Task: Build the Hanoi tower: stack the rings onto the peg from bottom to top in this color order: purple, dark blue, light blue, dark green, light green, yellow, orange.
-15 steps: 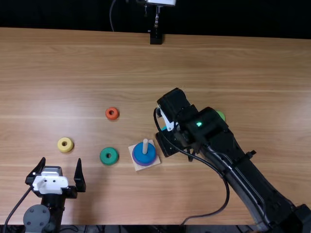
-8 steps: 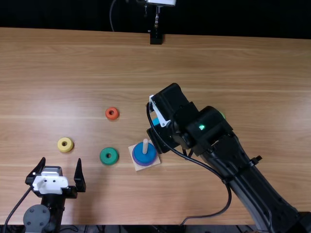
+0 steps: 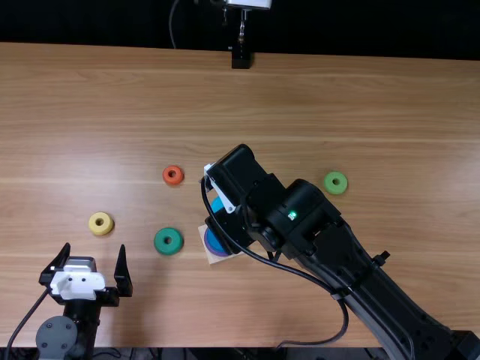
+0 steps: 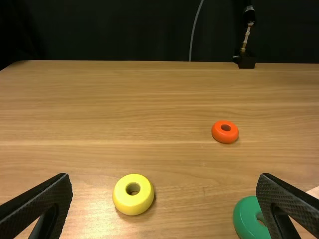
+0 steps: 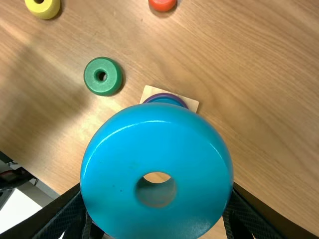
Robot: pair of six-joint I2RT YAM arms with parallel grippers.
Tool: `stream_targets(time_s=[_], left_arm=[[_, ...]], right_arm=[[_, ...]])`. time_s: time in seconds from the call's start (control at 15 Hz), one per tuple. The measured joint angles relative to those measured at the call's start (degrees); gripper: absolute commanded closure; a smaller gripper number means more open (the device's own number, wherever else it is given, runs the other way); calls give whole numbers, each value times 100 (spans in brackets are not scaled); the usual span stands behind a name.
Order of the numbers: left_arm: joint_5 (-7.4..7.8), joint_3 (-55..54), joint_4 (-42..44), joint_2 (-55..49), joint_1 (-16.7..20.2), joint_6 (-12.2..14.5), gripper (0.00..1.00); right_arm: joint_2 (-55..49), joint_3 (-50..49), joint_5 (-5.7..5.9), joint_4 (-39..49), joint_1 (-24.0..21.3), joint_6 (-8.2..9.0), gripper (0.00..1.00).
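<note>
My right gripper [image 3: 223,193] hangs over the peg base [image 3: 216,259] in the top view, covering the peg. In the right wrist view my right gripper [image 5: 157,187] is shut on the light blue ring [image 5: 199,154]. The dark blue ring [image 3: 212,241] lies on the purple ring [image 3: 219,253] on the base. Dark green [image 3: 168,241], light green [image 3: 335,182], yellow [image 3: 100,223] and orange [image 3: 173,175] rings lie flat on the table. My left gripper [image 3: 95,248] stands open at the near left; in its wrist view, the left gripper [image 4: 164,176] has empty fingers.
A black stand [image 3: 241,58] rises at the far edge of the table [image 3: 360,97]. The right arm's forearm and its loose cable stretch across the near right part of the table.
My right gripper has moved left with the light blue ring, from right of the base to over it. The light green ring has come out from behind that arm. The left arm has stayed still.
</note>
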Motion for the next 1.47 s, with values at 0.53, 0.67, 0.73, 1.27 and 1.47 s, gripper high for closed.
stream_targets(time_s=[0.53, 0.67, 0.73, 1.27, 1.47], left_arm=[[-2, 0, 0, 0, 0, 0, 0], [0, 0, 0, 0, 0, 0, 0], [0, 0, 0, 0, 0, 2, 0], [2, 0, -2, 0, 0, 4, 0], [0, 0, 0, 0, 0, 2, 0]], right_arm=[[11, 0, -26, 61, -2, 2, 100], [46, 0, -26, 63, 0, 2, 100], [68, 0, -24, 61, 0, 7, 100], [214, 2, -26, 66, 0, 22, 100], [245, -90, -39, 72, 0, 20, 100]])
